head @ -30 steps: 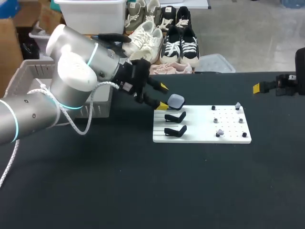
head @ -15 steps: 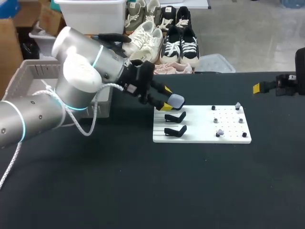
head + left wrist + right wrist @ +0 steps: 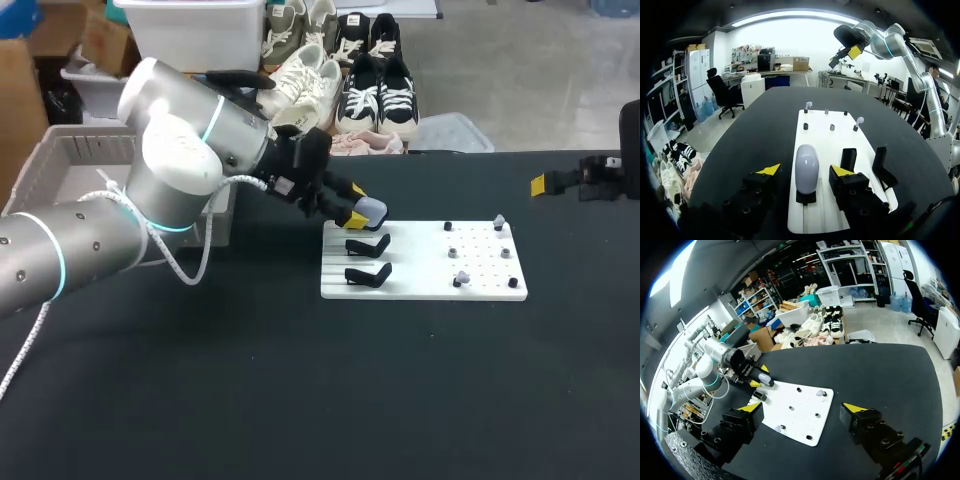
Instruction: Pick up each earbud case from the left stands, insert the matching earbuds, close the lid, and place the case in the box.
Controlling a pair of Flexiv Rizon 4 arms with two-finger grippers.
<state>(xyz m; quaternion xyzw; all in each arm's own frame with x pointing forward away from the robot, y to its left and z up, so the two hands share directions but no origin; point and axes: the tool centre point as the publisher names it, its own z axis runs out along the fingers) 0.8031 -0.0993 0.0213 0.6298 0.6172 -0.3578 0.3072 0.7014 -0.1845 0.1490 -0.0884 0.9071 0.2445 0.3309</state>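
In the head view, your left end effector (image 3: 356, 204) sat at the rear left corner of the white board (image 3: 420, 288). Its yellow tips were on either side of the earbud case (image 3: 373, 210), which stood on the board's rearmost stand. Two empty stands (image 3: 368, 245) were on the board just in front of it, so you needed to lift the case straight up off its holder rather than drag it forward over them. The right end effector (image 3: 541, 183) hung well off the board's right rear corner, and the grey box (image 3: 50, 160) lay well to the board's left.

In the left wrist view, the left end effector (image 3: 805, 172) was spread wide and held nothing. The case (image 3: 806, 167) stood upright between the fingers with a gap on each side. It looked fairly centred, so an even close should have caught it on both flanks. A smooth, rounded shell like that could slip, so you did best to grip around its middle rather than near the top. The earbuds (image 3: 808, 105) waited on pegs at the board's far end.

In the right wrist view, the right end effector (image 3: 804, 410) was likewise spread and empty, held back from the board (image 3: 805, 427).
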